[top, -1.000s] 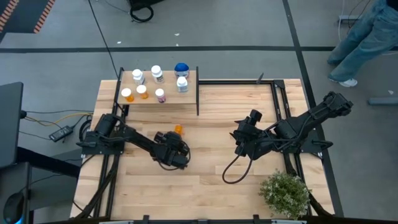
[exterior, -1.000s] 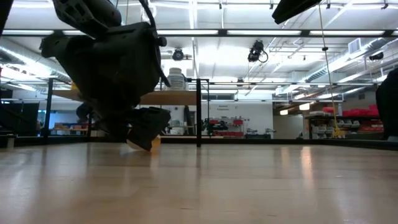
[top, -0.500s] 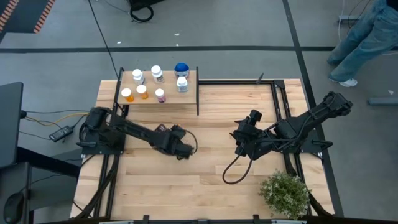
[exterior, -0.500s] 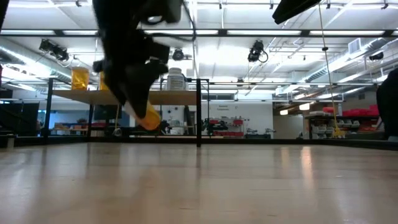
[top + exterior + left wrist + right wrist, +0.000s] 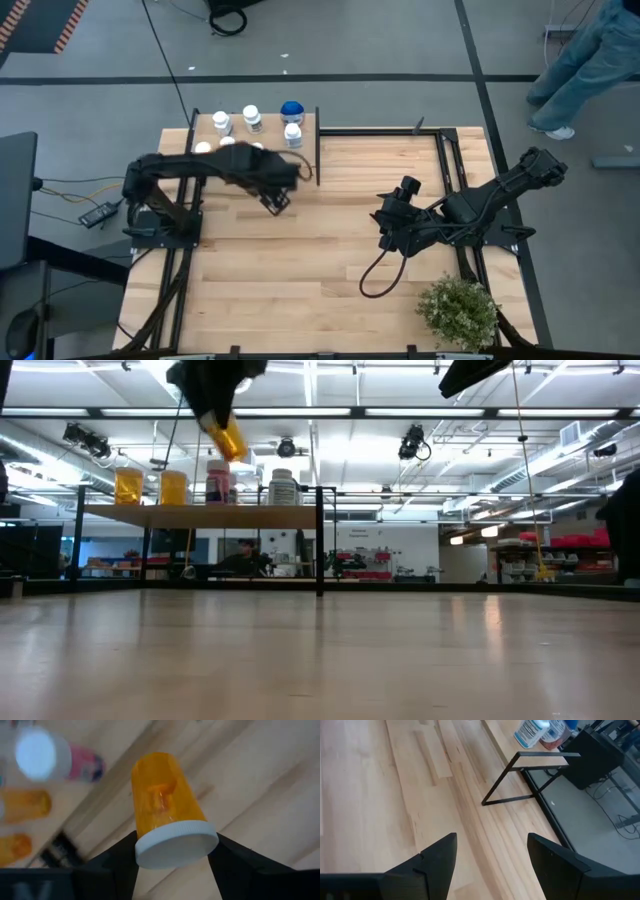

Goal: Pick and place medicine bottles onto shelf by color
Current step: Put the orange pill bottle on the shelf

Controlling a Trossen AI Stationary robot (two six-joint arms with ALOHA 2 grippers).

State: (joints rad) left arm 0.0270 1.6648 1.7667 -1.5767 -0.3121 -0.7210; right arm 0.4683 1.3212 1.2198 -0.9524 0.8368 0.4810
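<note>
Overhead, the left gripper (image 5: 279, 199) sat just off the shelf's front edge, toward its right end, its dark fingers (image 5: 240, 865) closed on the white cap of a small orange translucent medicine bottle (image 5: 167, 810), which pointed away from the wrist camera with its body tilted. Seen from table height, that bottle (image 5: 226, 436) hung tilted, higher than the shelf board and clear of it. At twelve o'clock from the gripper stood the small light-wood shelf on a black metal frame (image 5: 305, 160), carrying two orange bottles (image 5: 128, 486) at its left end, a pink-bodied white-capped bottle (image 5: 217, 481) and a white bottle (image 5: 284, 487) further right, with a wider blue-topped bottle (image 5: 291, 110) at the back corner. Over at three o'clock, well apart across the plank tabletop (image 5: 330, 260), the right gripper (image 5: 384, 232) waited with its fingers (image 5: 435, 862) spread and nothing between them. A green potted plant (image 5: 457, 310) stood at the table's near right corner, and a person in blue trousers (image 5: 580, 60) stood on the floor beyond.
</note>
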